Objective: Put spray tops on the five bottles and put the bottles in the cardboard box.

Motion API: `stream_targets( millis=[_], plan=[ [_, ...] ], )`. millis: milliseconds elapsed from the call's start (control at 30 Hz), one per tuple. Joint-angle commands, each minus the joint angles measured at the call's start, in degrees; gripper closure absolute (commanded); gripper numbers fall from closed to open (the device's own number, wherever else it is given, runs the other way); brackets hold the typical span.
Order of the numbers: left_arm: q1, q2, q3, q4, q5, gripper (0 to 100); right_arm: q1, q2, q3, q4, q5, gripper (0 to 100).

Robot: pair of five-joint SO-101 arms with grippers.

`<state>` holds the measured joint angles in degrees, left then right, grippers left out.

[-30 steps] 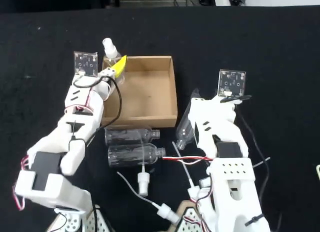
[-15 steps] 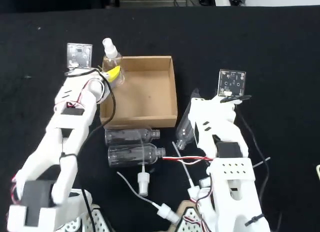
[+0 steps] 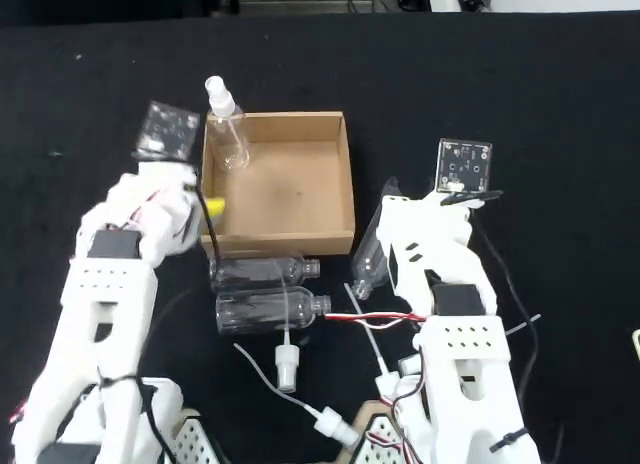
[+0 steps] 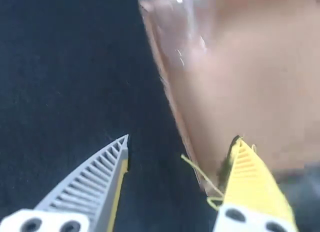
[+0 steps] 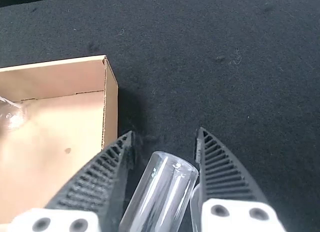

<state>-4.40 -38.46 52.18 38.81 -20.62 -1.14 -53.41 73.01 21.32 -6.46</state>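
A clear bottle with a white spray top (image 3: 225,134) stands upright in the far left corner of the cardboard box (image 3: 330,184). My left gripper (image 3: 207,208) is open, straddling the box's left wall (image 4: 175,107) with nothing held; its yellow finger (image 4: 247,177) is over the box side. My right gripper (image 5: 165,133) is part open and empty above a capless clear bottle (image 5: 162,192) (image 3: 368,254), which lies just right of the box. Two capless bottles (image 3: 262,271) (image 3: 270,309) lie on the cloth in front of the box. Four spray tops (image 3: 286,364) (image 3: 335,424) with long tubes lie nearer the arm bases.
The black cloth (image 3: 500,84) covers the whole table. Red and white cables (image 3: 375,319) run from the right arm across the lying bottle's neck. Most of the box floor (image 5: 50,132) is bare.
My left gripper has drawn back from the capped bottle along the box's left wall toward the arm bases, leaving the bottle standing in the corner. The right arm has stayed still.
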Motion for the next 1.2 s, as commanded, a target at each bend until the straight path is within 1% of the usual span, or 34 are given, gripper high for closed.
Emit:
stream_targets(
  millis=[0,67,133,200,300,400,500,667,800,1033,1167],
  plan=[
    [5.1,-6.9,-4.1,20.4,-9.5,71,1.1,-0.4,-0.4,-1.8,-0.1,82.0],
    [8.0,-7.6,-5.5,28.7,-11.1,71,1.1,-0.4,-0.4,-1.8,-0.1,82.0],
    [10.9,-7.6,-5.8,33.4,-11.4,71,1.1,-0.4,-0.4,-1.8,-0.1,82.0],
    [13.7,-7.6,-4.8,35.2,-11.4,71,1.1,-0.3,-0.4,-1.8,-0.1,82.0],
    [18.9,-8.0,-2.3,35.7,-11.5,71,1.1,-0.2,-0.4,-1.8,-0.1,82.0],
    [24.0,-7.9,-0.7,35.5,-11.5,71,1.1,-0.2,-0.4,-1.8,-0.1,82.1],
    [26.9,-7.6,0.0,35.1,-11.4,71,1.2,-0.2,-0.4,-1.8,-0.1,82.1],
    [27.7,-7.6,4.8,27.5,-11.5,71,1.1,-0.1,-0.4,-1.8,-0.1,82.1],
    [27.5,-7.5,5.7,22.8,-11.5,71,1.1,-0.1,-0.4,-1.8,-0.1,82.1],
    [27.9,-7.5,7.5,22.0,-11.6,71,1.1,-0.1,-0.4,-1.8,-0.1,82.1],
    [29.6,-7.5,8.6,22.0,-11.6,71,1.1,-0.1,-0.4,-1.8,-0.1,82.1]
  ],
)
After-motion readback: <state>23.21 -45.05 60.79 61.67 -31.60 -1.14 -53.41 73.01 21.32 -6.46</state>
